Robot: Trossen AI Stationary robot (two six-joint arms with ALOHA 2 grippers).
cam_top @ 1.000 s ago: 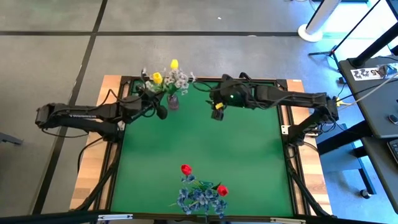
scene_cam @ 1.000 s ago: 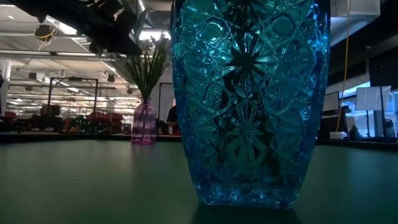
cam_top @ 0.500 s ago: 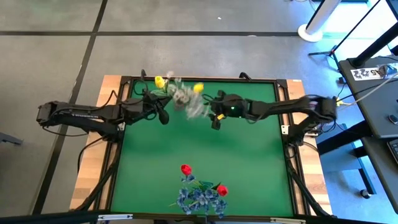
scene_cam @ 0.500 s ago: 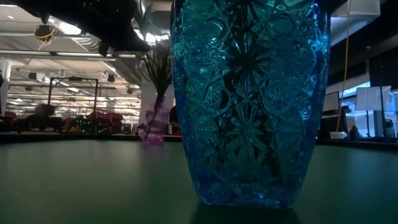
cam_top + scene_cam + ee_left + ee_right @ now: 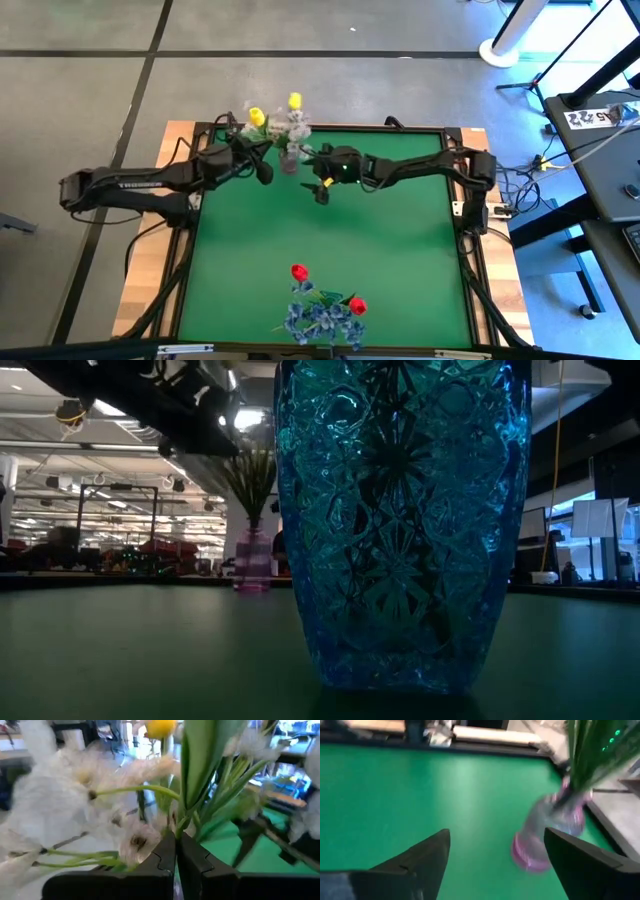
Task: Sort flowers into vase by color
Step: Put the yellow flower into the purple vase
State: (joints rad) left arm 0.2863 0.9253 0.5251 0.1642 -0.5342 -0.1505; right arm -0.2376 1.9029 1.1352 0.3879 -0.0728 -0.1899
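the left claw [image 5: 176, 862] has its two dark fingers pressed together, clamped on thin green stalks [image 5: 192, 815] of the bunch in the pink vase. from above, this claw [image 5: 262, 172] sits at the far left of the green worktop [image 5: 390, 260], touching the bunch on its left side. the right claw [image 5: 495, 855] stands wide apart with nothing between its fingers, and the pink vase [image 5: 547, 837] shows just beyond it, tilted in that view. from above, the right claw [image 5: 322, 188] is just to the right of the vase, near it but not gripping it.

the pink vase [image 5: 290, 162] stands at the far edge of the worktop between the two claws. it holds two yellow tulips [image 5: 257, 117] and white sprays [image 5: 297, 127], their heads leaning past the far edge. white blossoms [image 5: 50, 805] fill much of the left wrist view, with one yellow tulip [image 5: 160, 727] at the far side.

at the near edge, well apart from both claws, a blue cut-glass vase [image 5: 400, 520] holds two red tulips [image 5: 299, 271] and a bushy blue bunch [image 5: 320, 320]. in the low view the pink vase [image 5: 252, 565] shows small behind it, stalks upright.
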